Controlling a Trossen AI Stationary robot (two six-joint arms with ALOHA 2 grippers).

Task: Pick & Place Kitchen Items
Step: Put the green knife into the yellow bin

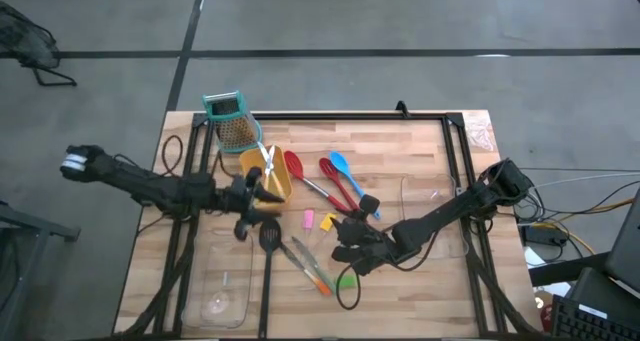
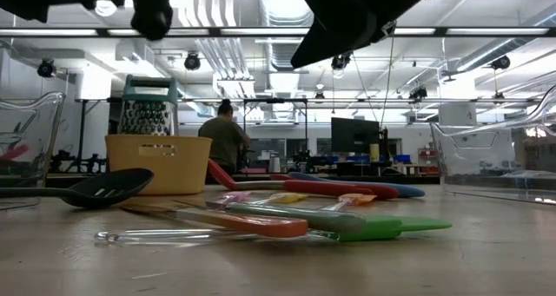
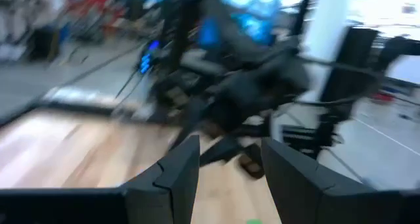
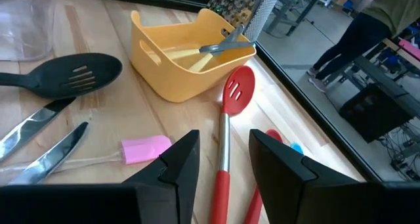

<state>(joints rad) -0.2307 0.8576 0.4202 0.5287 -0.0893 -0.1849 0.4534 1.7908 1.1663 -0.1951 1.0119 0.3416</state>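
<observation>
Two grippers: both hang above the table, each with fingers parted and nothing between them.
Right gripper (image 1: 352, 243): over the middle of the table (image 1: 430, 151), fingers parted over the red slotted spoon (image 4: 231, 112), apart from it.
Nearest items: an orange-tipped tool (image 2: 261, 224) and a green-tipped tool (image 2: 382, 227) lie flat side by side; metal-bladed tools (image 4: 39, 142) lie beside them.
Pink tool (image 4: 146, 148): flat on the wood, near the red slotted spoon's handle.
Black slotted spoon (image 1: 269, 239): flat, bowl toward the yellow tray (image 4: 174, 66).
Left gripper (image 1: 262, 193): above the yellow tray's front edge, fingers (image 3: 177, 178) apart and empty.
Yellow tray contents: a metal tool (image 4: 226, 46) lies inside.
Red and blue spoons: a second red spoon (image 1: 335, 178) and a blue spoon (image 1: 344, 170) lie just beside each other.
Clear trays: one (image 1: 222, 291) at the near left corner, another (image 1: 432, 216) under the right arm.
Grater (image 1: 232, 121): upright behind the yellow tray.
Room: a person (image 2: 225, 140) stands far off.
</observation>
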